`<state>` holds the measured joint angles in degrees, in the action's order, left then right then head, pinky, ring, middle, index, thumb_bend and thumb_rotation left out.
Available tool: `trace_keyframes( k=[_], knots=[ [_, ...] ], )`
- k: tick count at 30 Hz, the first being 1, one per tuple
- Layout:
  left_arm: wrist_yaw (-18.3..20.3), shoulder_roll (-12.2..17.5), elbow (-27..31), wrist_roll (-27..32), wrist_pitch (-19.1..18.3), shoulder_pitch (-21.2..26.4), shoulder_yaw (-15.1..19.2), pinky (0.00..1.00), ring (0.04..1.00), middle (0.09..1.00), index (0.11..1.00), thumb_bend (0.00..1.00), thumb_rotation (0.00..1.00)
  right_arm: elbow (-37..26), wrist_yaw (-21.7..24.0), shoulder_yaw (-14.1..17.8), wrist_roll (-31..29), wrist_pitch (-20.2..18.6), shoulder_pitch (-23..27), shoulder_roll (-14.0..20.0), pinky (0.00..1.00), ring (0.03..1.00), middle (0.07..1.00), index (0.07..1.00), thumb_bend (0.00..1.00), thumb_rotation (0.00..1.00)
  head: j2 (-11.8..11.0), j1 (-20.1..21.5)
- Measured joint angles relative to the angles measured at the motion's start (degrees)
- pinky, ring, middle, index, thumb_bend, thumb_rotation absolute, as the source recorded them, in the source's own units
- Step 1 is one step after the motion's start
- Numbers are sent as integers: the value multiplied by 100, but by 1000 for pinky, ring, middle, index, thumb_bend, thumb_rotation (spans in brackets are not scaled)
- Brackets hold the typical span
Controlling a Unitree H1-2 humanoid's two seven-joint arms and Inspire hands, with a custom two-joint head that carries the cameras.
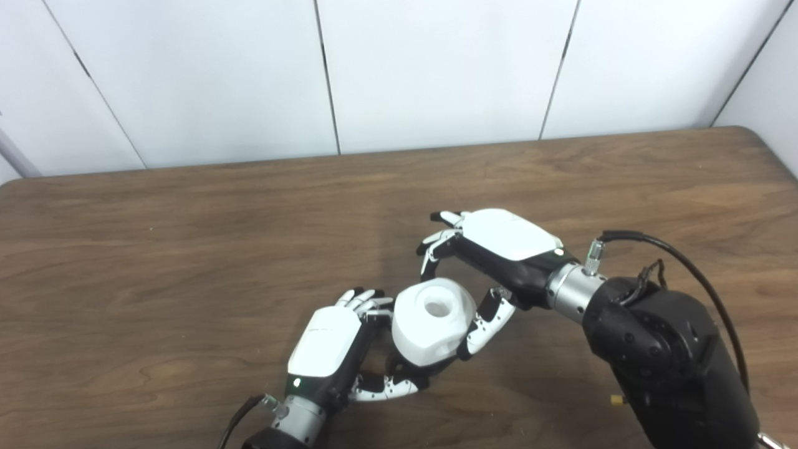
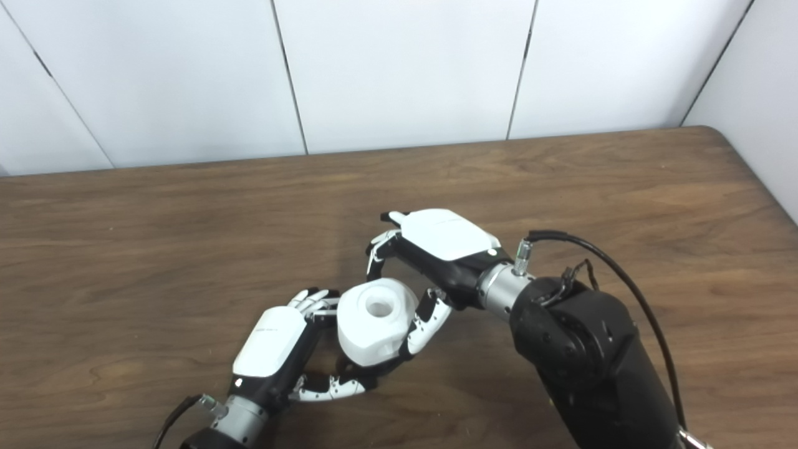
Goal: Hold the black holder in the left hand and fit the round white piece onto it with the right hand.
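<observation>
So the round white piece (image 1: 432, 328) sits low in the middle of the scene, just above the wooden worktop (image 1: 187, 249), squeezed in between both hands. The left hand (image 1: 330, 352) comes up from below with its fingers (image 1: 365, 300) curled against the piece's left side and the thumb hooked underneath. I'm guessing the black holder is in that grip, under the white part, but it's basically hidden, only a bit of dark stuff peeks out below, so I can't tell for sure.

The right hand (image 1: 492, 249) arches over from the right, thumb pressed on the piece's right flank, the other fingers bent down just behind its far edge. Looks like it's touching more than gripping hard.

The piece reads as rigid, smooth plastic, probably light, with faceted sides and a round hole on top. Smooth means slippery, so I'd pinch it across two opposite flat sides, and keep clear of the hole.
</observation>
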<state>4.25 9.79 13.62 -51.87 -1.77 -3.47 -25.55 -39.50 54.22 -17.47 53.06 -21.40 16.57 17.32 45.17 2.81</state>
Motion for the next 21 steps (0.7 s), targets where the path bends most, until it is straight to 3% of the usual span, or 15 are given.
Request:
trace_keyframes(
  k=[10, 11, 13, 21],
  knots=[
    [4, 0, 0, -1, -1, 2, 0, 952, 891, 801, 486, 520, 44, -6, -2, 4, -9, 9, -1, 9, 1000, 981, 833, 490, 525, 147, 0, 9],
    [5, 0, 0, -1, -1, 3, 0, 951, 891, 802, 486, 520, 44, -6, -3, 6, -12, 11, -3, 10, 1000, 979, 832, 544, 785, 185, 0, 9],
    [5, 0, 0, -1, -1, 4, 0, 949, 889, 802, 486, 520, 44, -7, -3, 8, -12, 16, -4, 17, 1000, 979, 834, 576, 924, 211, -9, 9],
    [5, -2, 0, -1, -1, 7, -1, 948, 889, 800, 486, 520, 44, -10, 115, 5, -8, 51, -34, 53, 1000, 981, 844, 602, 1000, 251, 18, -9]
  ],
)
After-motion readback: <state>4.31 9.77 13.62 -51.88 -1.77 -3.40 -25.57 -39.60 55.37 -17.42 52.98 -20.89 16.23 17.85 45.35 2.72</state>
